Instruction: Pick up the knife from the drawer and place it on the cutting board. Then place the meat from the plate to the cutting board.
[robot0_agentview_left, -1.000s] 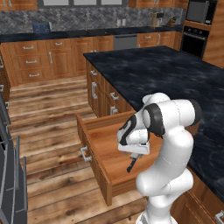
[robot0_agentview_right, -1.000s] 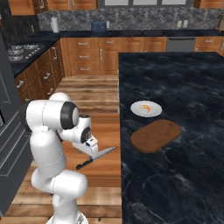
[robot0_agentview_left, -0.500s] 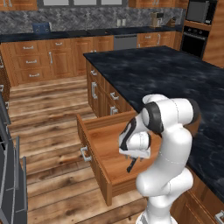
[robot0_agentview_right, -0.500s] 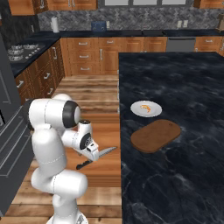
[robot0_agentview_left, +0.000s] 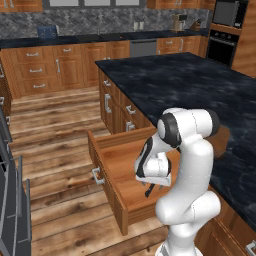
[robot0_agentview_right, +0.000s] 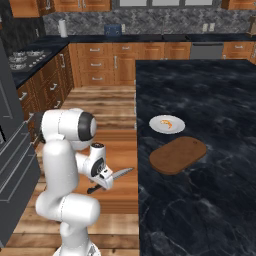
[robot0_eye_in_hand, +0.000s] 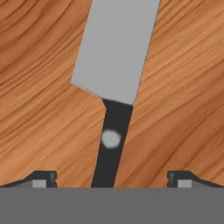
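Knife (robot0_eye_in_hand: 114, 65), grey blade and black handle, lying on the wooden floor of the pulled-out drawer (robot0_agentview_left: 112, 170). Directly above, gripper (robot0_eye_in_hand: 112, 180) with jaws spread wide, fingertips (robot0_eye_in_hand: 43, 178) well clear on either side of the handle, grasping nothing. On the dark island counter (robot0_agentview_right: 210, 100) beyond, oval cutting board (robot0_agentview_right: 178, 154) just beside the white plate (robot0_agentview_right: 159, 126) bearing the orange meat (robot0_agentview_right: 167, 121).

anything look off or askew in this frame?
Nothing stands out. The drawer is pulled open on purpose, with the gripper down over the knife, fingertips wide on either side of the black handle. On the counter, the meat sits on the plate beside the bare cutting board.
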